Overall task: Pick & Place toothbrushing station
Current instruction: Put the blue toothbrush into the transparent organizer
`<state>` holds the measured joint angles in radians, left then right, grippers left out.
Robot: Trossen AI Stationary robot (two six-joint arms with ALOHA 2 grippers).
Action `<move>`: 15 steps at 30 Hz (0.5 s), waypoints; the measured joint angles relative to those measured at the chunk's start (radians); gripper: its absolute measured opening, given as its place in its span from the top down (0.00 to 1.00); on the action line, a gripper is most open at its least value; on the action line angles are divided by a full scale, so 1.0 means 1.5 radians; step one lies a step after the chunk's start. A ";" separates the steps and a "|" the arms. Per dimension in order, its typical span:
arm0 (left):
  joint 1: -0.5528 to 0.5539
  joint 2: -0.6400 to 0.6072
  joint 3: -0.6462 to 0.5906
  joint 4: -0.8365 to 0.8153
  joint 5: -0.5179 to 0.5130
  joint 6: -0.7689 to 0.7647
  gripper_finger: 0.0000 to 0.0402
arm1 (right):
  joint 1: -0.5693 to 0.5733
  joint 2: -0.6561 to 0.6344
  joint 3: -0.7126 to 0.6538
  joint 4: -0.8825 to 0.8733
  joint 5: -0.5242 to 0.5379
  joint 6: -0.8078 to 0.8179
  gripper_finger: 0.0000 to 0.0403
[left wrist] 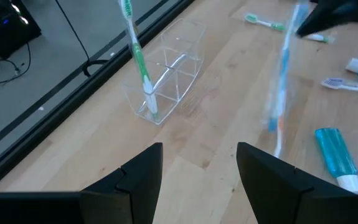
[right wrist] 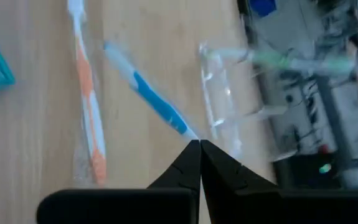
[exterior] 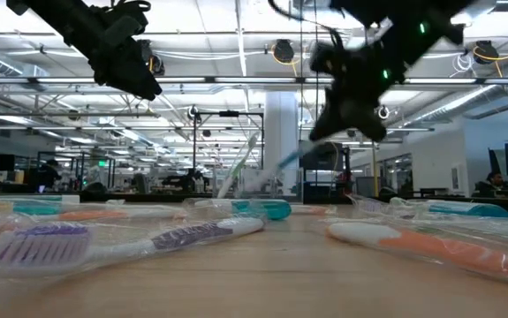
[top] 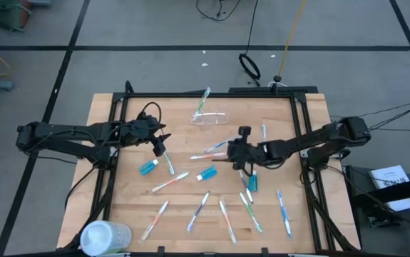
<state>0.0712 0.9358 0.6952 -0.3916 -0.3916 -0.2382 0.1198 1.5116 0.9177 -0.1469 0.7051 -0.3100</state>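
A small clear plastic cup (top: 210,117) stands at the far middle of the table, with a green toothbrush (top: 203,100) standing in it; both also show in the left wrist view (left wrist: 166,74). My right gripper (top: 233,151) is near the table's middle, shut on a blue and white toothbrush (right wrist: 147,93). My left gripper (top: 160,148) hangs open and empty (left wrist: 197,168) above the table, left of the middle, facing the cup. Several toothbrushes and blue toothpaste tubes (top: 148,167) lie loose on the table. My right gripper pinches the blue toothbrush by one end (right wrist: 188,132) between its two shut fingertips. The fingers come slanting down from the table's right. The toothbrush reaches out past the fingertips toward the table's left and slants downward (exterior: 289,159); it looks lifted off the table.
A larger whitish round container (top: 105,237) stands at the near left corner. Two more blue tubes (top: 207,173) (top: 252,181) lie near the middle. Toothbrushes in wrappers lie across the near half (top: 222,218). A black frame (top: 119,107) borders the tabletop.
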 joint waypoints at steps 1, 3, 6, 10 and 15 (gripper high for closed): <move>0.000 0.000 0.000 0.000 0.000 0.000 0.47 | 0.003 0.000 0.028 -0.029 0.021 -0.030 1.00; 0.000 0.000 0.000 0.000 0.001 0.000 0.47 | -0.001 0.001 0.083 -0.061 0.050 -0.088 1.00; 0.000 0.000 0.000 0.001 0.001 0.000 0.47 | -0.028 -0.001 0.144 -0.086 0.081 -0.185 1.00; 0.000 0.000 0.000 0.001 0.001 0.000 0.47 | -0.086 0.000 0.186 -0.083 0.124 -0.297 1.00; 0.000 0.000 0.000 0.001 0.001 0.013 0.47 | -0.159 0.003 0.189 -0.054 0.132 -0.394 1.00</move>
<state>0.0711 0.9360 0.6952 -0.3904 -0.3905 -0.2190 -0.1190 1.5154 1.2018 -0.2274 0.9036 -0.9004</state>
